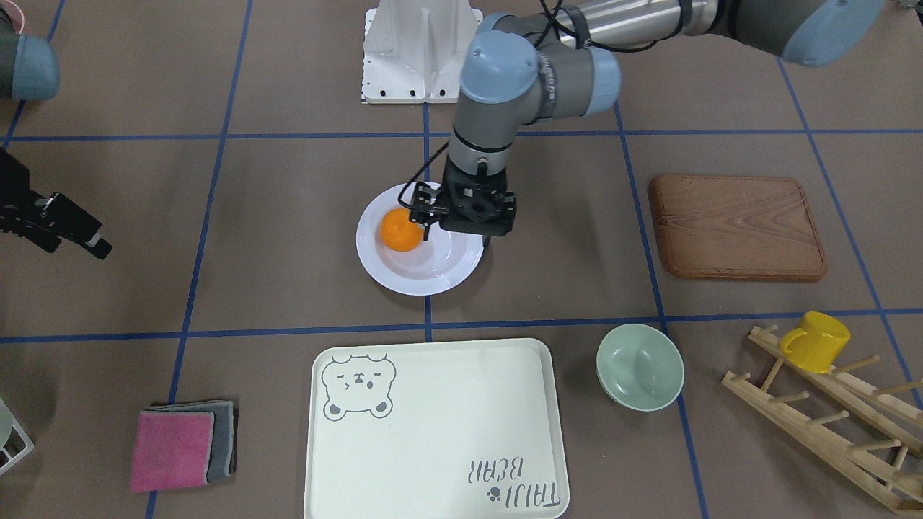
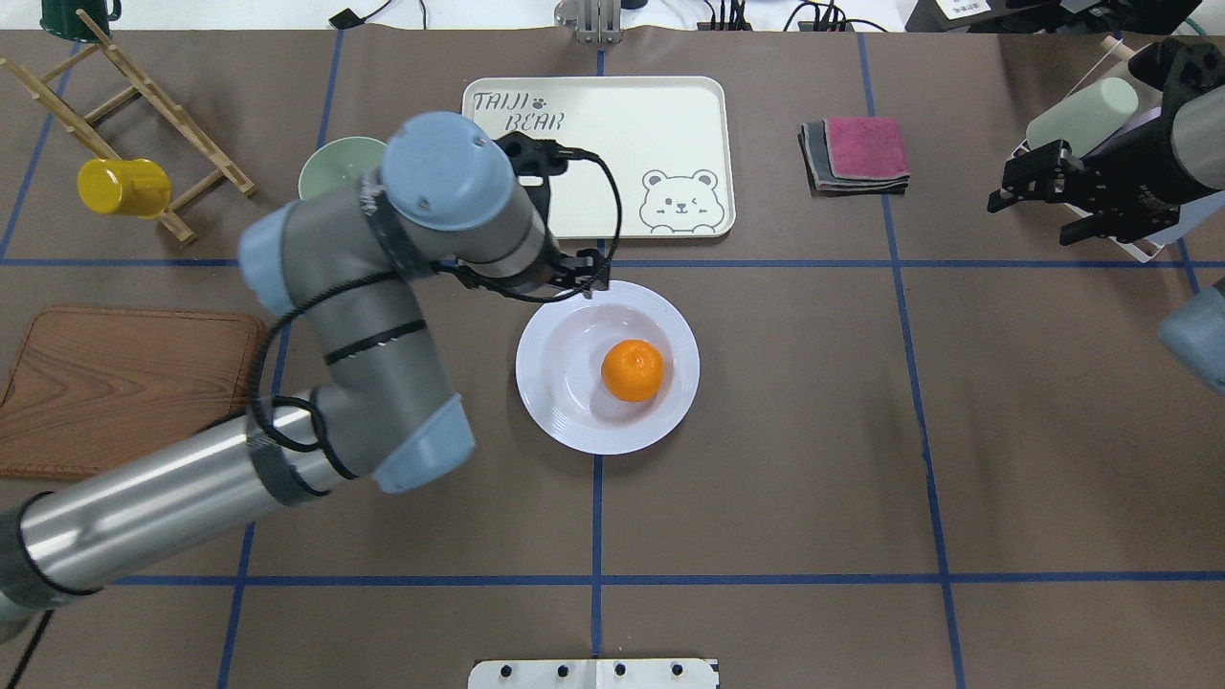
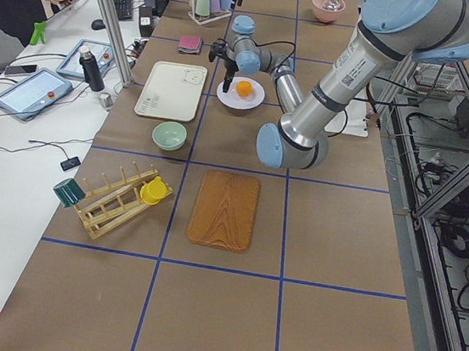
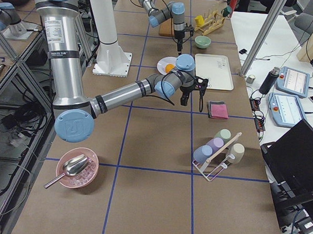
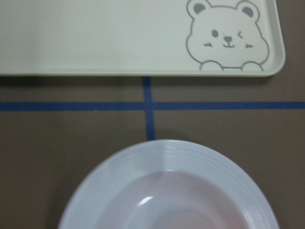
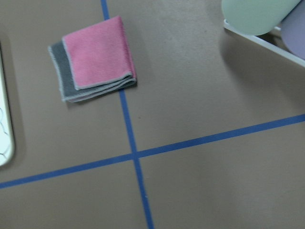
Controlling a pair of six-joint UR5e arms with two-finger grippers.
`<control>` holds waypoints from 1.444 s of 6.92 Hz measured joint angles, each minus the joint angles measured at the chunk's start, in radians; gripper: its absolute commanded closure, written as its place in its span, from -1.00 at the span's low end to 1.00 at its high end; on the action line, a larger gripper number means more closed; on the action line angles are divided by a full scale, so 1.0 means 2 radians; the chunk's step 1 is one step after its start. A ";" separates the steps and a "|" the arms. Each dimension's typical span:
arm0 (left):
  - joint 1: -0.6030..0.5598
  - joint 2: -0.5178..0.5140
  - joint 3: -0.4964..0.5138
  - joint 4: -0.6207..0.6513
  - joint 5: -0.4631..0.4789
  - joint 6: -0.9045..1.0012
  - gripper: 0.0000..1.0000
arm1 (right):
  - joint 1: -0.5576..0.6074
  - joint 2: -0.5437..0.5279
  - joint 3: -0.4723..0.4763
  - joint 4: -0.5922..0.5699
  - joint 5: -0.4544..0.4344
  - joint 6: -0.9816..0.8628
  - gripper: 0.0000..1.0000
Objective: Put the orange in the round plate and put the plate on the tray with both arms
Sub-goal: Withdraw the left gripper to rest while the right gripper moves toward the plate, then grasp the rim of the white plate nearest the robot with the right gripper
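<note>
Front view, left gripper [image 1: 457, 236]: you'll find it pointing down over the round plate [image 1: 433, 275], at about 2 o'clock on the rim. Its fingers are spread apart and hold nothing.
Front view, orange [image 1: 401, 229]: it lies in the plate's well toward 10 o'clock, just beside one finger.
Front view, tray [image 1: 433, 432]: it sits at the plate's 6 o'clock, apart from the plate.
Overhead, right gripper [image 2: 1034, 218]: look toward the plate's 2 o'clock, well apart from it. The fingers are parted and grasp nothing.
Overhead, orange: here it sits toward 3 o'clock in the well, and the tray lies at the plate's 12 o'clock.
Left wrist view, plate: its ridged rim fills the bottom of your view. The tray's bear corner is at 1 o'clock, with blue tape [image 5: 147, 106] between them.
Right wrist view, folded pink-and-grey cloth [image 6: 95, 57]: it lies at 10 o'clock.
</note>
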 measured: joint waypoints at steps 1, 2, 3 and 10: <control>-0.054 0.056 -0.034 0.007 -0.053 0.074 -0.96 | -0.023 0.000 -0.001 0.050 -0.016 0.081 -1.00; -0.114 0.115 -0.051 0.009 -0.104 0.164 -0.97 | -0.056 0.000 0.000 0.106 -0.052 0.174 -1.00; -0.175 0.171 -0.057 0.012 -0.142 0.266 -0.97 | -0.096 -0.001 0.006 0.152 -0.103 0.259 -1.00; -0.404 0.321 0.022 0.066 -0.210 0.631 -0.97 | -0.434 0.007 0.034 0.201 -0.545 0.534 -0.93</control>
